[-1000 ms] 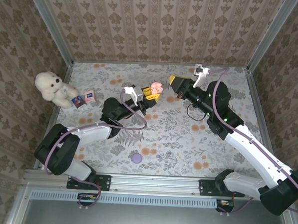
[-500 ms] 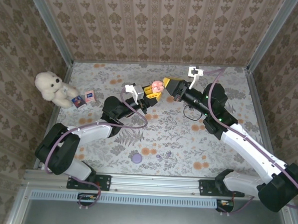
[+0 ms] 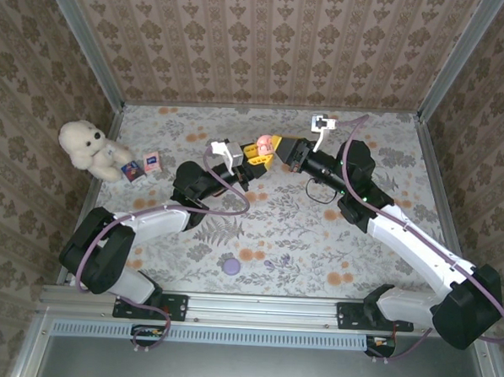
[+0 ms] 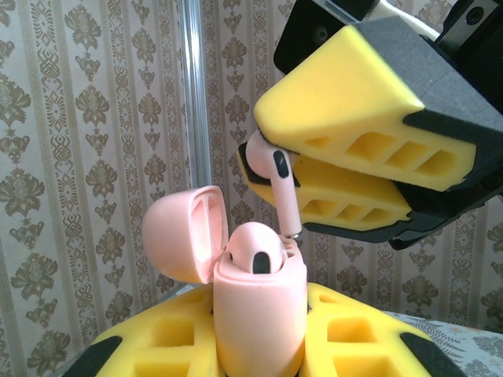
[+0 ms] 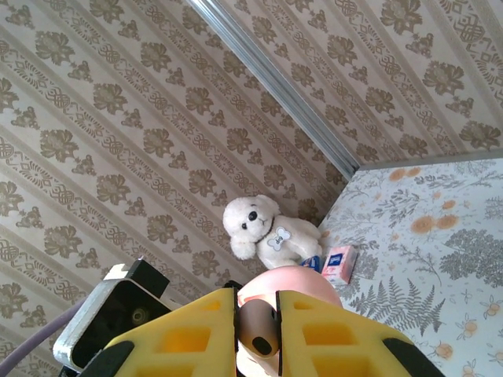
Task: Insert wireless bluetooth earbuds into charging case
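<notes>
Right jaws have slid toward nine o'clock, up to the charging case (image 4: 255,306). They pinch a pink earbud (image 4: 283,188), stem just above the case's rim. Left jaws squeeze the open case tight. Lower the stem straight and slowly.

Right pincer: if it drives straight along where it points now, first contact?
Likely the open pink charging case held in the left pincer. The earbud gripped by the right pincer would reach the case's rim stem first. Depth is unclear.
</notes>
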Tool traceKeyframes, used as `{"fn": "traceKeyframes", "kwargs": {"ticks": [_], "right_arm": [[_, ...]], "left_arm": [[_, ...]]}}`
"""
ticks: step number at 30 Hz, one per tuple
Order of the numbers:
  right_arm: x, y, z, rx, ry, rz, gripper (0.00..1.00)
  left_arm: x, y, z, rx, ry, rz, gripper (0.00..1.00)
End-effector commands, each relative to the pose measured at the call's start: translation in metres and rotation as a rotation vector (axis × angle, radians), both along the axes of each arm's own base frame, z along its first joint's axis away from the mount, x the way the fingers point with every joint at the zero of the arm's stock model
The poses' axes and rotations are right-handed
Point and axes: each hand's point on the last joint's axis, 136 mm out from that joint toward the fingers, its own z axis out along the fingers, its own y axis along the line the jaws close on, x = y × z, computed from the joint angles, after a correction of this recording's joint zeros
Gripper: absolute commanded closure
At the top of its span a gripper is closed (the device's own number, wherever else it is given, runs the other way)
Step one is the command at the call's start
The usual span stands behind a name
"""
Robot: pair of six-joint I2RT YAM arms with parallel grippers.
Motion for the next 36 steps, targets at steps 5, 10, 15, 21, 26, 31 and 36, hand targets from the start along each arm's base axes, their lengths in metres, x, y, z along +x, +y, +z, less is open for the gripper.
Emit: {"fn": "traceKeyframes", "kwargs": {"ticks": [5, 10, 15, 21, 26, 31, 36], "right_arm": [[0.002, 0.004, -0.002, 0.012, -0.012, 0.020, 0.82], [0.004, 0.005, -0.007, 0.004, -0.004, 0.021, 0.82], [0.003, 0.004, -0.013, -0.006, 0.003, 0.019, 0.82], [0.000, 0.003, -0.020, -0.023, 0.014, 0.022, 0.83], [-0.001, 0.002, -0.025, -0.031, 0.023, 0.020, 0.83], [-0.003, 0.000, -0.026, -0.036, 0.023, 0.016, 0.83], [-0.005, -0.003, -0.025, -0.042, 0.019, 0.005, 0.83]], "left_arm": [[-0.011, 0.000, 0.026, -0.050, -0.061, -0.029, 1.00], [-0.011, 0.000, 0.027, -0.052, -0.065, -0.026, 1.00], [-0.010, 0.002, 0.028, -0.054, -0.068, -0.014, 1.00], [-0.011, 0.003, 0.030, -0.056, -0.076, -0.004, 1.00], [-0.011, 0.005, 0.031, -0.057, -0.079, 0.000, 1.00], [-0.011, 0.005, 0.031, -0.057, -0.079, 0.003, 1.00], [-0.011, 0.005, 0.032, -0.056, -0.082, 0.006, 1.00]]}}
